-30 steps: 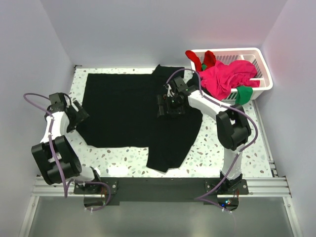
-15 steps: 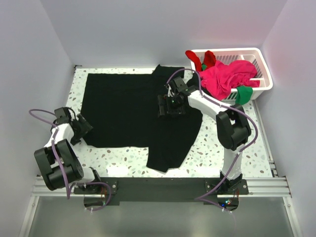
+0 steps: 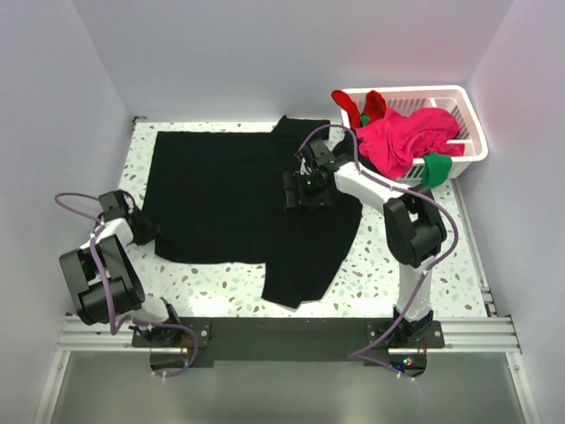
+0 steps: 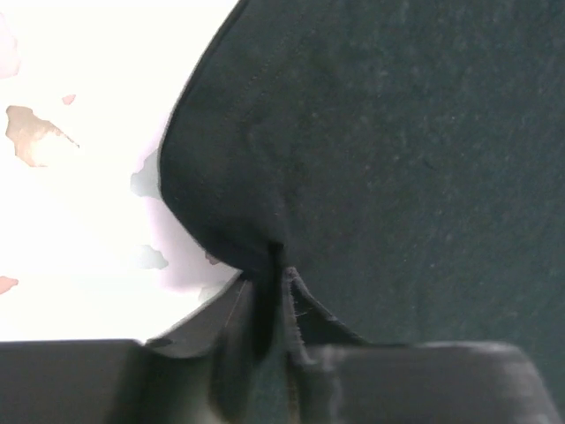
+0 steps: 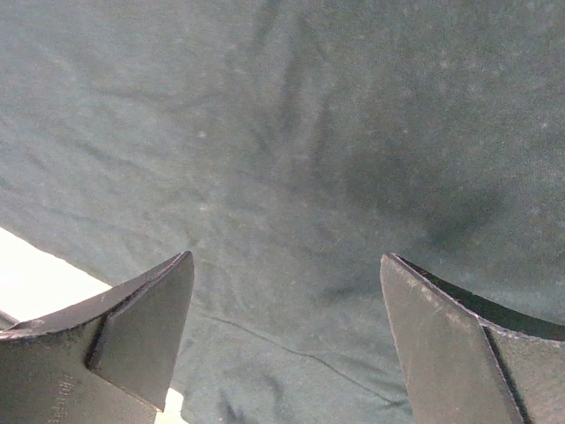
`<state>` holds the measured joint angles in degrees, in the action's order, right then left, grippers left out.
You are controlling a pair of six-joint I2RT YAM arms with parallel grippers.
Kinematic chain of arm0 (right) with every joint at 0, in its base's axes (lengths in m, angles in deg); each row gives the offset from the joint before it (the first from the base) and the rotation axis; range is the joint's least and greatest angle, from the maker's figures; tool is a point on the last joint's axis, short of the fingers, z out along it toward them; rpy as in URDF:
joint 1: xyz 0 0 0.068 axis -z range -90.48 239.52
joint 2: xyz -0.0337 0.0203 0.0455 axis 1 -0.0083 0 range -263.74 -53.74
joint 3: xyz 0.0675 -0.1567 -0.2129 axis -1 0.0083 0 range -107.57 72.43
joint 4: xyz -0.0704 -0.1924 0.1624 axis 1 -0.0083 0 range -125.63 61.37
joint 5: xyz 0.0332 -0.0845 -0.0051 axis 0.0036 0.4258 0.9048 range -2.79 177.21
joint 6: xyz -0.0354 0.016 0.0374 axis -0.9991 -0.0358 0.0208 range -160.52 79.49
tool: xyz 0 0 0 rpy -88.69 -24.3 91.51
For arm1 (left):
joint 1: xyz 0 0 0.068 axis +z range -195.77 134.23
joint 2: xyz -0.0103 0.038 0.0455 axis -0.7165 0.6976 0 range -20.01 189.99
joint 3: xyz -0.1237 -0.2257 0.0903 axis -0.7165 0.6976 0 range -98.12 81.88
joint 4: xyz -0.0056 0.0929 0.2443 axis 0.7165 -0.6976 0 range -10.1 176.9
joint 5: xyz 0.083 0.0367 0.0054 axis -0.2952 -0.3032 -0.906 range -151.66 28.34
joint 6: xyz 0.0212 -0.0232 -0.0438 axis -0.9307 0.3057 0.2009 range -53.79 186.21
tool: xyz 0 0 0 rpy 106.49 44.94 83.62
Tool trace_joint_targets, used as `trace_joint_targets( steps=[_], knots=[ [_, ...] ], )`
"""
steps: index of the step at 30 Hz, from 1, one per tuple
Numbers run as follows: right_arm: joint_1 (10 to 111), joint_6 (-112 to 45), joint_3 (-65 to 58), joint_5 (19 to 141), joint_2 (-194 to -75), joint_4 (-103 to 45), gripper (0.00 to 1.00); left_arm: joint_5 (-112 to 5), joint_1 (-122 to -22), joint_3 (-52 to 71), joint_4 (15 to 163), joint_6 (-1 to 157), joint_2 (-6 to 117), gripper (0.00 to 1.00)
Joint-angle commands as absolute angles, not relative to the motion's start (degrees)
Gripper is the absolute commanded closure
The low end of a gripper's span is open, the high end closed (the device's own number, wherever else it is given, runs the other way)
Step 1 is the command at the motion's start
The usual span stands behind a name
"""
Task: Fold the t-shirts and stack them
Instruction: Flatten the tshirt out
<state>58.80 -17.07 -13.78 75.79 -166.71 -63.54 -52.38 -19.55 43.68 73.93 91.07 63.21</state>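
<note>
At the left, the left gripper (image 3: pixel 141 228) is closed on the near-left edge of the black shirt (image 3: pixel 229 194). Its wrist view shows a small pucker of hem drawn between the jaws, so the hold is a thin pinch at the corner. The shirt lies spread over the speckled bench (image 3: pixel 380 274), mostly flat, with one part lapping toward the near edge at the middle. It is a soft matte knit, light and limp. It will drape and drag rather than keep shape, so I judge hems and corners the best places to take hold, and a pinch this shallow could slip. Over the shirt's middle the right gripper (image 3: pixel 305 190) hangs with jaws wide apart, holding nothing. At the far right a white slatted basket (image 3: pixel 472 132) holds a crumpled pink shirt (image 3: pixel 410 137), with a red shirt (image 3: pixel 371 104) and a green shirt (image 3: pixel 434 168) at its rim
</note>
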Motion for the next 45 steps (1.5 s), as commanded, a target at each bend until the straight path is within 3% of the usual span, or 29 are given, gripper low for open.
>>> trace_joint_targets(
  steps=[1,3,7,12,18,25,45],
  knots=[
    [58.67,-16.34,-15.28,77.27,-168.52,-64.57,0.11,-52.85,-19.31,40.22,72.6,89.68,62.61,0.9],
    [58.76,-16.7,-16.16,77.8,-170.01,-64.84,0.11,-54.79,-19.23,37.5,70.04,88.89,61.21,0.94],
    [58.76,-17.14,-18.18,78.94,-173.26,-66.59,0.11,-58.14,-19.23,31.79,61.09,85.47,59.36,0.92],
    [58.67,-17.22,-20.64,81.84,-176.96,-69.05,0.12,-61.21,-19.23,25.98,52.99,82.56,57.16,0.75],
    [58.76,-16.87,-21.44,83.34,-179.42,-70.9,0.12,-65.52,-19.22,22.64,47.09,81.41,53.21,0.63],
    [58.85,-16.61,-21.96,84.74,-179.25,-71.16,0.11,-60.52,-20.71,24.12,51.91,81.94,56.45,0.62],
    [63.15,-13.97,-27.94,93.36,-182.06,-74.24,0.1,-57.18,-29.94,19.13,62.38,84.58,84.84,0.62]
  ],
)
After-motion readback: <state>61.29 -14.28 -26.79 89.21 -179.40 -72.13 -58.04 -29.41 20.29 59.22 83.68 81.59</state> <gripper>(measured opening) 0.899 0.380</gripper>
